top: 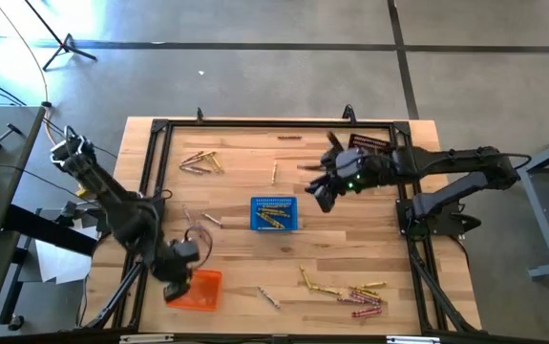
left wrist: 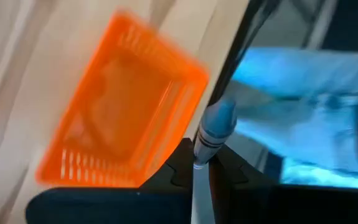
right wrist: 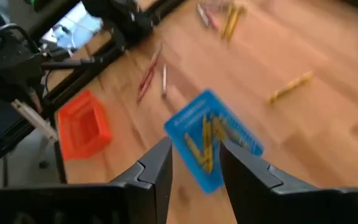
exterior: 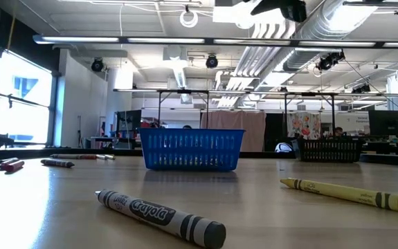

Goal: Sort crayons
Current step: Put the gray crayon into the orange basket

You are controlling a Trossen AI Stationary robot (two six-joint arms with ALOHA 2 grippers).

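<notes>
Open workshop hall: concrete floor, exposed ducts and strip lights overhead. Wooden desk (top: 350, 258) inside a black frame.

Left arm reaches to the near-left corner; left gripper (top: 176, 287) hovers at the orange basket (top: 200, 290). Its fingers are clenched on a grey-blue crayon (left wrist: 213, 134), tip pointing out past the fingertips, basket just beside it in the wrist view.

Right arm stretches in from the right; right gripper (top: 324, 194) hangs over the desk just right of the blue basket (top: 274, 214), fingers released, nothing between them. Dark basket (top: 369, 143) sits at the far edge behind that arm.

Crayons: yellow ones lie inside the blue basket (right wrist: 205, 142); a loose group at far left (top: 200, 162); a single yellow one (top: 274, 173) beyond the blue basket; a mixed yellow and red pile near right (top: 355, 294); a few strays between the baskets.

Handling, judged: light, stiff wax sticks in paper wrap, round so they roll, can snap under a hard pinch. Best hold is mid-length across the wrapper, with light pressure.

Writing: the grey crayon (exterior: 160, 216) nearest the low camera reads "Crayola". The yellow crayon (exterior: 354, 194) beside it has print too small to read.
</notes>
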